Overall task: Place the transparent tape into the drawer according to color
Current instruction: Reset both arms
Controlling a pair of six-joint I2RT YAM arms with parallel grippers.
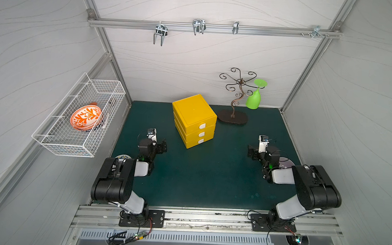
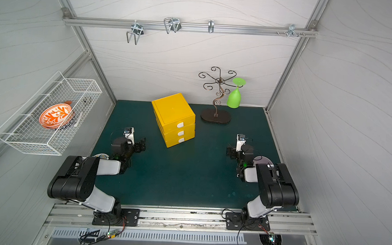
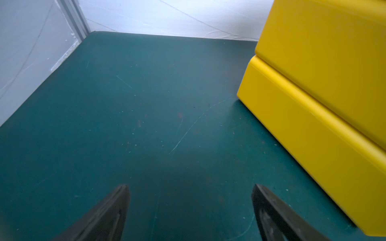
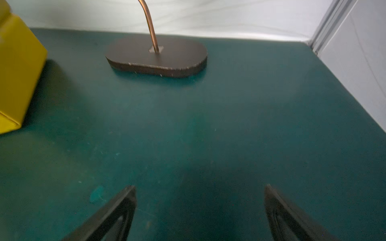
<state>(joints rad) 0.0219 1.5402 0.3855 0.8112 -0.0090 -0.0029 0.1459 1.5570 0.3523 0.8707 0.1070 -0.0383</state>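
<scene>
**While left claw (image 3: 190, 185) and right claw (image 4: 200, 186) gape, drawers sit shut**

Though set askew on the green worktop (image 1: 199, 178), the yellow box (image 1: 193, 110) stands upright near the back, just beside the stand (image 1: 233, 117). Its three drawers (image 1: 195, 134) stack vertically, all pushed in, white tabs (image 1: 201, 134) (one per front) facing the near-right corner. Both claws hover released, grasping nothing.

The drawer box (image 1: 193, 113) stands on the table (image 1: 199, 174), with the wire stand (image 1: 233, 117) just right of it.
</scene>
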